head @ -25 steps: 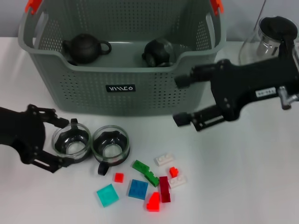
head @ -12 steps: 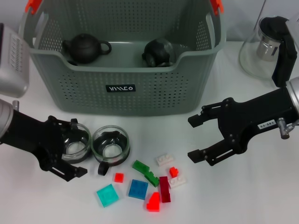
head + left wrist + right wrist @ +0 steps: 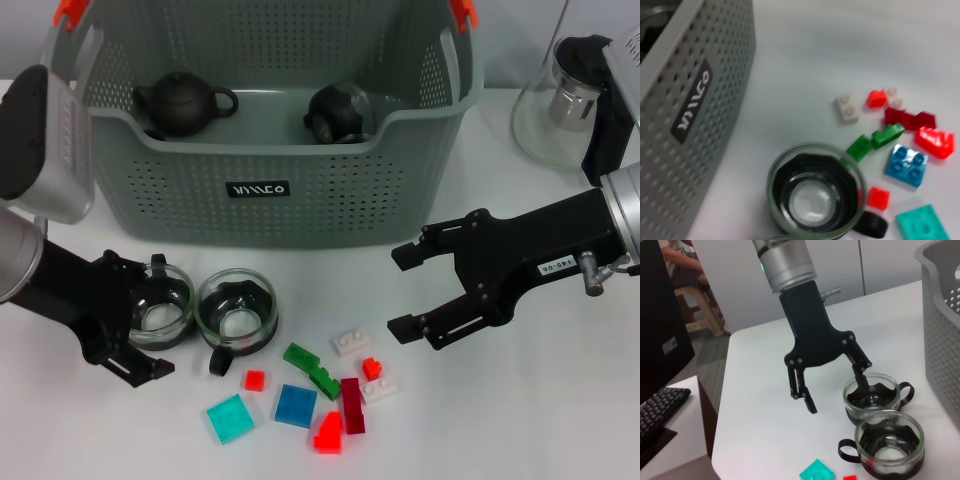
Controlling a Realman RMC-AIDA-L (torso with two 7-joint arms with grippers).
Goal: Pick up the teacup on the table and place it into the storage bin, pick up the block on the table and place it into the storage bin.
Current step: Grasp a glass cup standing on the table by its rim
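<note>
Two glass teacups stand on the white table in front of the storage bin (image 3: 300, 205), the left teacup (image 3: 172, 318) and the right teacup (image 3: 238, 312). My left gripper (image 3: 157, 317) is open at the left teacup: one finger is by its rim on the bin side, the other toward the table's front. From the right wrist view, that gripper (image 3: 836, 396) touches the farther teacup (image 3: 875, 396) with one finger. Several small blocks (image 3: 296, 405) lie right of the cups. Open and empty, my right gripper (image 3: 400, 291) hovers just right of the white block (image 3: 351, 342).
A dark teapot and a glass cup with a black holder sit inside the bin. A glass jug with a black lid (image 3: 570, 95) stands at the back right. The left wrist view shows the bin wall (image 3: 685, 105), the right teacup (image 3: 815, 192) and scattered blocks (image 3: 905, 165).
My right gripper has come down from the bin's front toward the blocks. My left gripper has come down at the left teacup. Cups and blocks have not moved.
</note>
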